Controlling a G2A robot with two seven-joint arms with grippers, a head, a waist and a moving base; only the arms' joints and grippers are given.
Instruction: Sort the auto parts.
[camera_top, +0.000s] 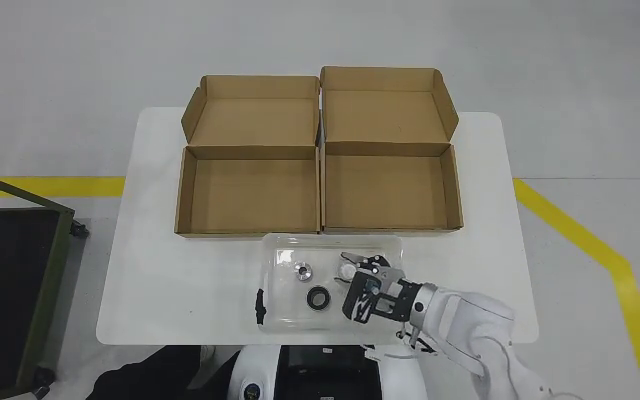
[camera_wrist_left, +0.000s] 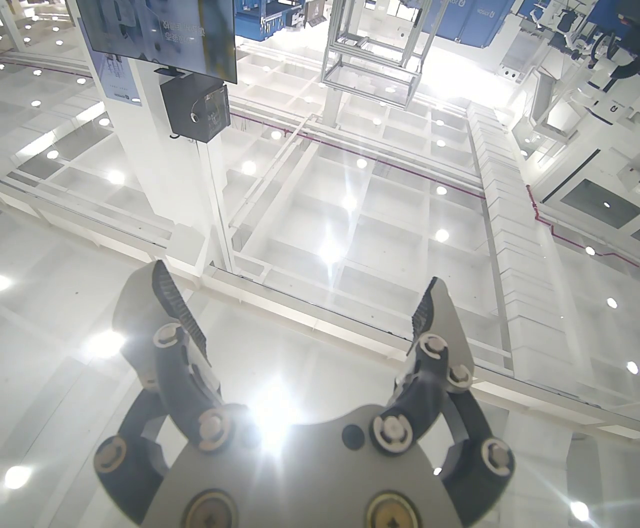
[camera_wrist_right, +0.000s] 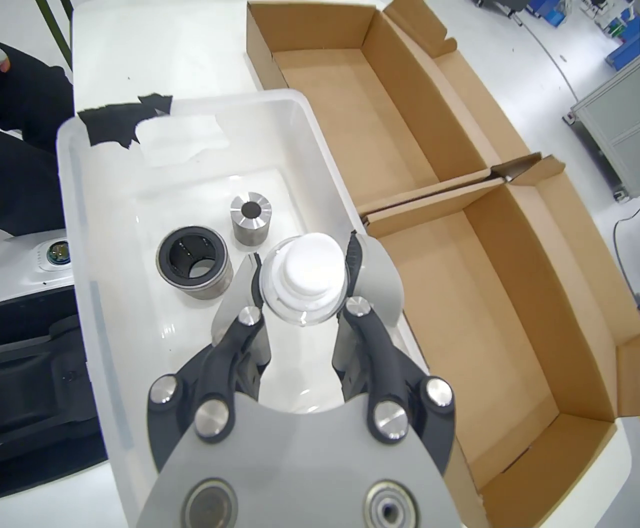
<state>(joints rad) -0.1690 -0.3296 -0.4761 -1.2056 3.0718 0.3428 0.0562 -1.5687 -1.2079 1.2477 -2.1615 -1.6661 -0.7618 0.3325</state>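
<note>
My right gripper (camera_wrist_right: 303, 272) is shut on a white round part (camera_wrist_right: 306, 279) with a clear rim, above the clear plastic bin (camera_wrist_right: 80, 210). In the top view that gripper (camera_top: 356, 268) sits over the bin's right half (camera_top: 390, 245). Two more parts rest on the bin floor: a black-bored bearing sleeve (camera_wrist_right: 194, 269) (camera_top: 319, 297) and a small grey metal cylinder (camera_wrist_right: 251, 219) (camera_top: 302, 270). My left gripper (camera_wrist_left: 300, 295) points up at the ceiling, open, with nothing between its fingers.
Two open cardboard boxes stand side by side behind the bin, the left one (camera_top: 250, 192) and the right one (camera_top: 390, 188), both with lids folded back. Black tape (camera_wrist_right: 120, 120) marks the bin's end wall. Bare white table (camera_top: 150, 260) lies left of the bin.
</note>
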